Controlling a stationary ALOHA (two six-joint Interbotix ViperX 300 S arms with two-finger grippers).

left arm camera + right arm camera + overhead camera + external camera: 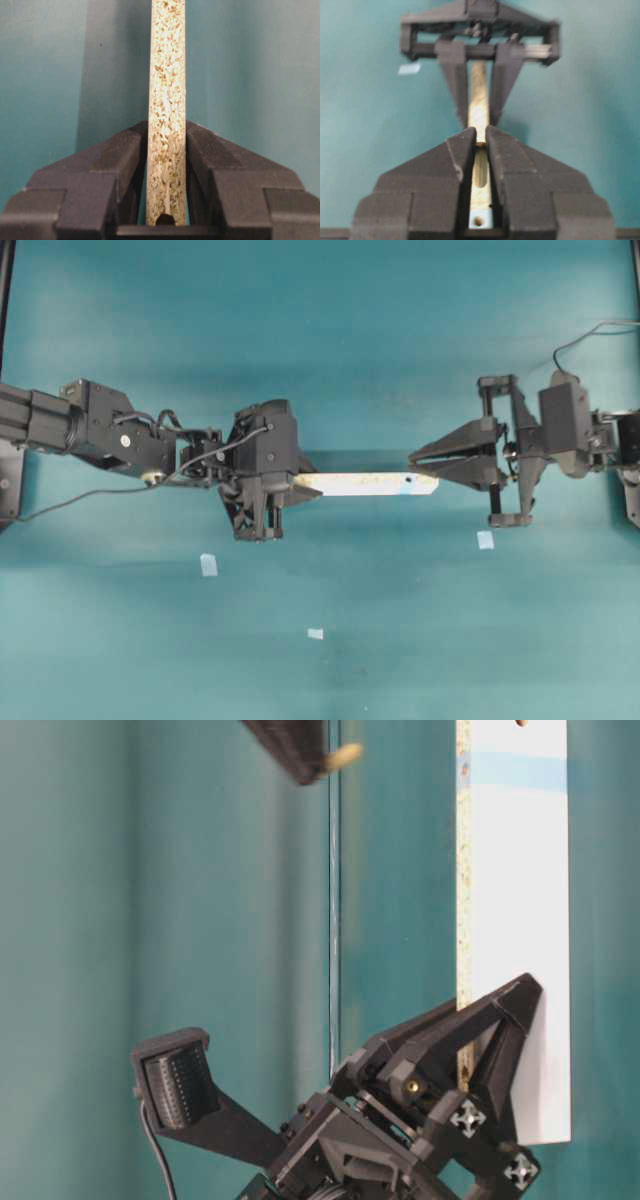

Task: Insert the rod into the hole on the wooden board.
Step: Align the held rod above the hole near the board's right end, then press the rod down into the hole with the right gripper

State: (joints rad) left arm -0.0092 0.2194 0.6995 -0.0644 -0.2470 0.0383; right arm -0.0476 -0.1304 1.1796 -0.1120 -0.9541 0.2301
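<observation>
Right tool (479, 142) pinching rod (480, 172); wooden board (366, 483) just beyond tip.

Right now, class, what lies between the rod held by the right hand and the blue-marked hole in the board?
Nothing: in the table-level view, only bare teal background separates the rod from the wooden board; the hole sits at the frame's top edge.

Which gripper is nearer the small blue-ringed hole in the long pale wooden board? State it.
Right. The right gripper holds the short tan wooden rod at the board's marked end, beside the hole. The left gripper clamps the board's opposite end.
</observation>
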